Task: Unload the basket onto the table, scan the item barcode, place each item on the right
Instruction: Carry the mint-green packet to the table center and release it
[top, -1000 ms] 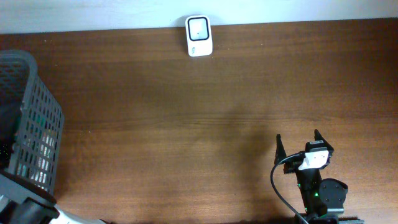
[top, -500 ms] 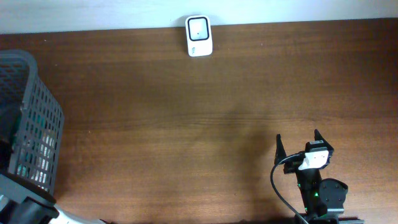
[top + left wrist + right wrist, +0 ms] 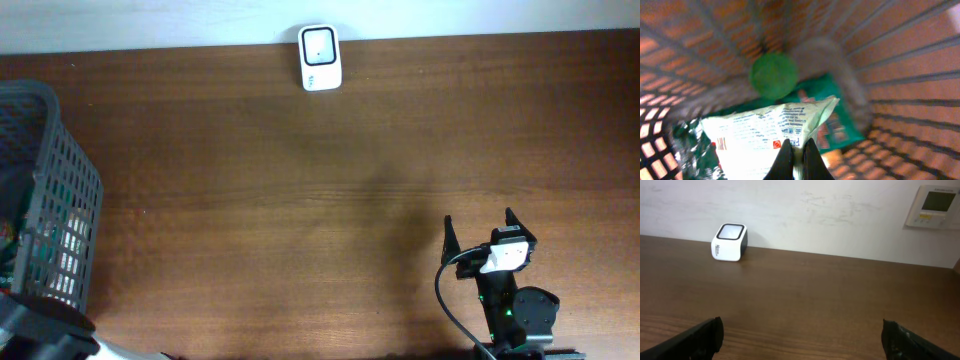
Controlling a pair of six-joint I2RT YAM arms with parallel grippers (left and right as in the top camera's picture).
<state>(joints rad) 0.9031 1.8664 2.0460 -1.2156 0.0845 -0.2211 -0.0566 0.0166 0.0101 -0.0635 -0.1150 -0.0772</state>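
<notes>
The left end effector (image 3: 794, 145) is up above the basket (image 3: 62, 170), its fingers pressed together on the thin edge of the packet (image 3: 757, 135), a pinch that suits a flat pouch. The packet hangs above dark green packs (image 3: 837, 127), with a green disc (image 3: 773, 75) just behind. The basket's mesh walls are now below the lifted packet. The scanner (image 3: 319, 58) sits at the tabletop's (image 3: 300, 200) far edge, well apart. The right end effector (image 3: 479, 228) hangs spread wide, holding nothing.
</notes>
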